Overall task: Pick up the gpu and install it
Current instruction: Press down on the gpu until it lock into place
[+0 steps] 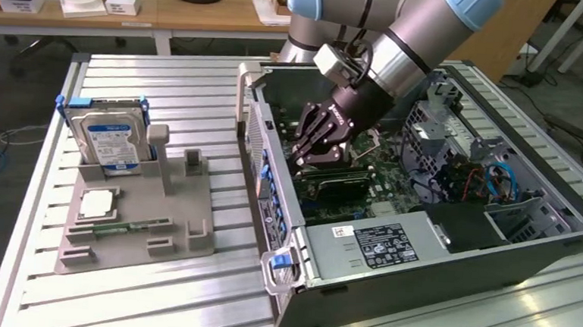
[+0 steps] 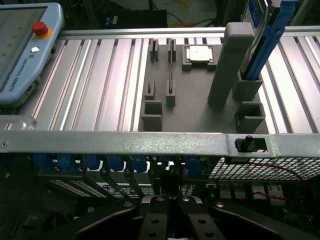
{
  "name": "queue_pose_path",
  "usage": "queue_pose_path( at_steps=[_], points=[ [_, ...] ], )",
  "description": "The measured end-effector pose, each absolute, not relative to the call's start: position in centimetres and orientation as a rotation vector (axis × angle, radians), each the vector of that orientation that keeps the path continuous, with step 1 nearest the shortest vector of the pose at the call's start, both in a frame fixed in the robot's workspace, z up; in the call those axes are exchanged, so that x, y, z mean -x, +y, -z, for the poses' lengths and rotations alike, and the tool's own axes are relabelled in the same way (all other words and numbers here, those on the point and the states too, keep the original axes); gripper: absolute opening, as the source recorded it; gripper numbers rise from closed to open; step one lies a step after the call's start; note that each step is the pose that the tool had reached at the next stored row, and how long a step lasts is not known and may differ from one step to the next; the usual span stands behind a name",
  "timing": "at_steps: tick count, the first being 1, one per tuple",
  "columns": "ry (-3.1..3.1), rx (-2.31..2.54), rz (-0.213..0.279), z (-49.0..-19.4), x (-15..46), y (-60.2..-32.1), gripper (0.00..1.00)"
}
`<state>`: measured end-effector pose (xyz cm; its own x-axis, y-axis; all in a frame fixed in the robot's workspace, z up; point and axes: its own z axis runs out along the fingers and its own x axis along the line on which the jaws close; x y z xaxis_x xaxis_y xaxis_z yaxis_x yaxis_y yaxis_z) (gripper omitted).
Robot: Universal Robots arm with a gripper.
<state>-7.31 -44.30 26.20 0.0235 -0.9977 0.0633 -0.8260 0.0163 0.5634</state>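
where the motherboard lies, the closed pincer presses the gpu.

Wooden desk behind ribbed aluminium table, grey floor, cables.

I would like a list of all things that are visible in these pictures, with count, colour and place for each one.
computer case: one, dark grey, open, on the exterior view's right of the table.
gpu: one, dark, inside the case, under the gripper.
parts holder: one, grey, on the table beside the case.
hard drive: one, silver with a blue-white label, upright in the holder.
processor chip: one, silvery, flat on the holder.
memory stick: one, green, lying in the holder.
table: one, ribbed aluminium.
teach pendant: one, light blue-grey, on the table.
gripper: one, black, shut, inside the case.
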Motion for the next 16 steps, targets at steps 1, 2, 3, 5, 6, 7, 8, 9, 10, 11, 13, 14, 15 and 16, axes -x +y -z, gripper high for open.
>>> queue_pose_path(
  at_steps=[1, 2, 3, 5, 6, 7, 8, 9, 10, 11, 13, 14, 15, 16],
  points=[
    [-1.849, -1.857, 0.512, -26.2, 7.1, -44.3, 0.1],
    [-1.846, -1.854, 0.516, -26.2, 6.9, -44.3, 0.1],
    [-1.842, -1.851, 0.52, -26.2, 6.5, -44.3, 0.1],
    [-1.838, -1.846, 0.525, -26.2, 6.0, -44.3, 0.1],
    [-1.837, -1.846, 0.525, -26.2, 6.0, -44.3, 0.1],
    [-1.837, -1.846, 0.526, -26.2, 6.0, -44.3, 0.1],
    [-1.837, -1.847, 0.526, -26.1, 6.0, -44.4, 0.1],
    [-1.837, -1.846, 0.525, -26.1, 6.0, -44.6, 0.1],
    [-1.837, -1.846, 0.525, -26.0, 6.0, -44.8, 0.1],
    [-1.837, -1.846, 0.525, -26.0, 6.0, -45.1, 0.1],
    [-1.837, -1.847, 0.525, -25.9, 6.0, -45.7, 0.1],
    [-1.837, -1.847, 0.525, -25.9, 6.0, -45.9, 0.1],
    [-1.837, -1.847, 0.525, -25.9, 6.1, -46.1, 0.1],
    [-1.837, -1.847, 0.525, -25.8, 6.1, -46.3, 0.1]
  ],
)
